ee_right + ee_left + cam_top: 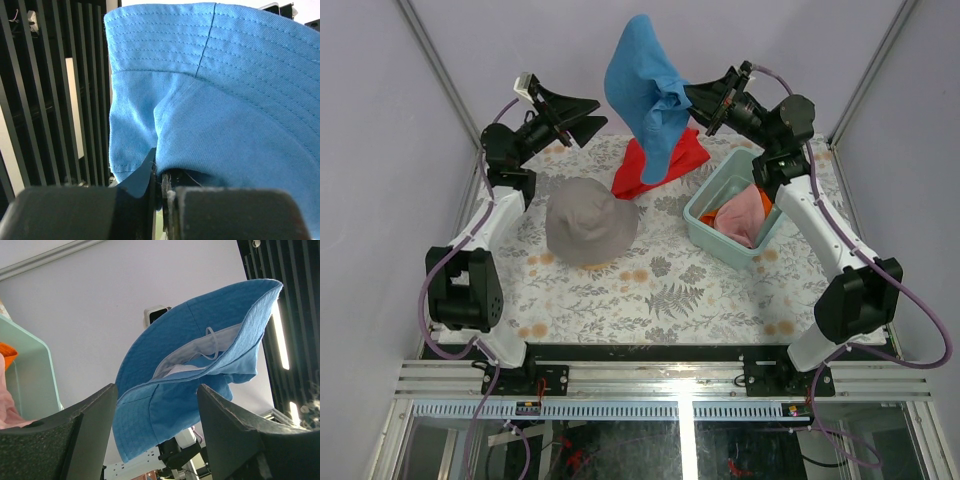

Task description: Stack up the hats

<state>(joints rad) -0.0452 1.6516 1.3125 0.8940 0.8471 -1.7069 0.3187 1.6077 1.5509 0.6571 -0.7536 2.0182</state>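
Observation:
My right gripper (692, 98) is raised at the back, shut on the blue hat (645, 90), which hangs limp in the air above the red cloth. In the right wrist view the blue hat (225, 100) fills the frame, its fabric pinched in the right gripper (161, 172). My left gripper (600, 113) stands open, level with that hat and a little to its left, not touching it. From the left wrist, the blue hat (200, 375) shows beyond the spread fingers (95, 415). The grey hat (590, 222) sits crown-up on the table. A pink hat (740, 215) and an orange hat (763, 190) lie in the bin.
A teal bin (705, 222) stands right of centre on the floral tablecloth (660, 290). A flat red cloth (638, 172) lies at the back middle, under the hanging hat. Plain walls close off the back and both sides.

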